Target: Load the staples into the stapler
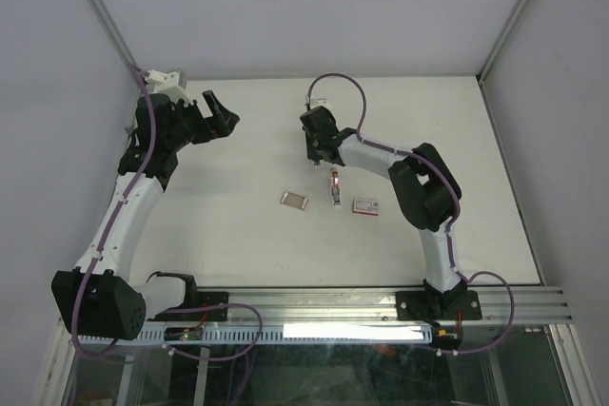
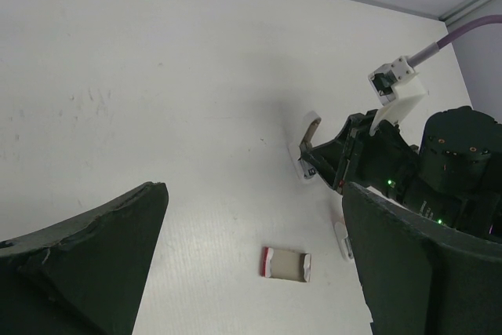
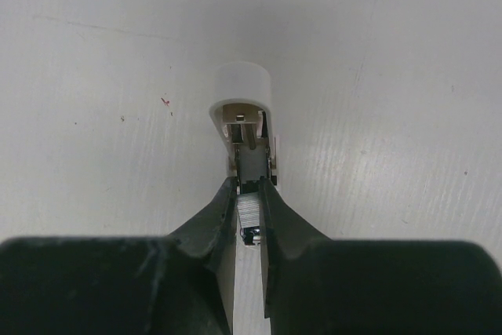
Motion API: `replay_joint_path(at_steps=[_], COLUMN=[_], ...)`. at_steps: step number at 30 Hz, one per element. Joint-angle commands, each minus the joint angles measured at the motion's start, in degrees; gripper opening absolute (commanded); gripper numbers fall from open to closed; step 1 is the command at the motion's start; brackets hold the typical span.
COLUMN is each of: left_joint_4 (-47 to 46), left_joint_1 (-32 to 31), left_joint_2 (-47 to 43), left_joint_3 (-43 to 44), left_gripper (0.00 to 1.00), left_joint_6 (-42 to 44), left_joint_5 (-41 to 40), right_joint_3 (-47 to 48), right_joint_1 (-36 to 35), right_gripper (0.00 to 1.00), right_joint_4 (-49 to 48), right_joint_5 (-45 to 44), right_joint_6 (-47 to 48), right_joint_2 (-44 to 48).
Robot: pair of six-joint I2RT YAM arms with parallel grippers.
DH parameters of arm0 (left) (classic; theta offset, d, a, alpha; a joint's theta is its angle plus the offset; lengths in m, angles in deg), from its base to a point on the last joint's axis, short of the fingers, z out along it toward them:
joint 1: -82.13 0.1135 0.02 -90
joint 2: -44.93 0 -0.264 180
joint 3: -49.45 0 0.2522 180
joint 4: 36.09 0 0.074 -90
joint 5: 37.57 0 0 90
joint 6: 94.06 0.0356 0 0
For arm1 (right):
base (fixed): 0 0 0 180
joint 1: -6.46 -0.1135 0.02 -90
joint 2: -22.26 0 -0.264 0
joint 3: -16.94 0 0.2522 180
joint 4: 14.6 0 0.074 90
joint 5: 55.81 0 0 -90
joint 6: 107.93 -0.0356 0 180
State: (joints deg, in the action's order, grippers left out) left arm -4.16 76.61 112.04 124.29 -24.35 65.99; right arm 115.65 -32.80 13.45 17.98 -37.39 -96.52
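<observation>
The stapler (image 3: 243, 107) lies open on the white table, its pale rounded end away from me and its metal channel exposed. My right gripper (image 3: 249, 187) points down at it and is shut on a silvery ribbed strip of staples (image 3: 249, 208), held at the near end of the channel. In the left wrist view the stapler (image 2: 307, 145) shows with its lid raised, right by the right gripper's fingers. In the top view the right gripper (image 1: 318, 153) hides most of it. My left gripper (image 1: 221, 113) hangs open and empty over the back left of the table.
An open staple tray with red and white ends (image 1: 294, 200) (image 2: 285, 264) lies near the middle. A small pale elongated piece (image 1: 335, 185) and a red-and-white flat box (image 1: 366, 206) lie to its right. Walls enclose the table (image 1: 238, 254).
</observation>
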Motion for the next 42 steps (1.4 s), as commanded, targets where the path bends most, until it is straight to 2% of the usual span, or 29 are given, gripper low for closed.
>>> replay_joint_path(at_steps=[1, 42], left_joint_4=[-1.42, -1.61], left_joint_1=[0.60, 1.12], left_joint_2=[-1.46, -1.63], left_joint_3=[0.00, -0.32], left_gripper=[0.99, 0.99], left_joint_6=[0.61, 0.64], left_joint_5=[0.27, 0.19], right_joint_3=[2.59, 3.46], right_joint_1=[-0.29, -0.29], right_gripper=[0.15, 0.14], right_joint_4=[-1.28, 0.43], right_joint_5=[-1.47, -0.70], right_joint_6=[-0.93, -0.09], right_joint_2=[0.95, 5.68])
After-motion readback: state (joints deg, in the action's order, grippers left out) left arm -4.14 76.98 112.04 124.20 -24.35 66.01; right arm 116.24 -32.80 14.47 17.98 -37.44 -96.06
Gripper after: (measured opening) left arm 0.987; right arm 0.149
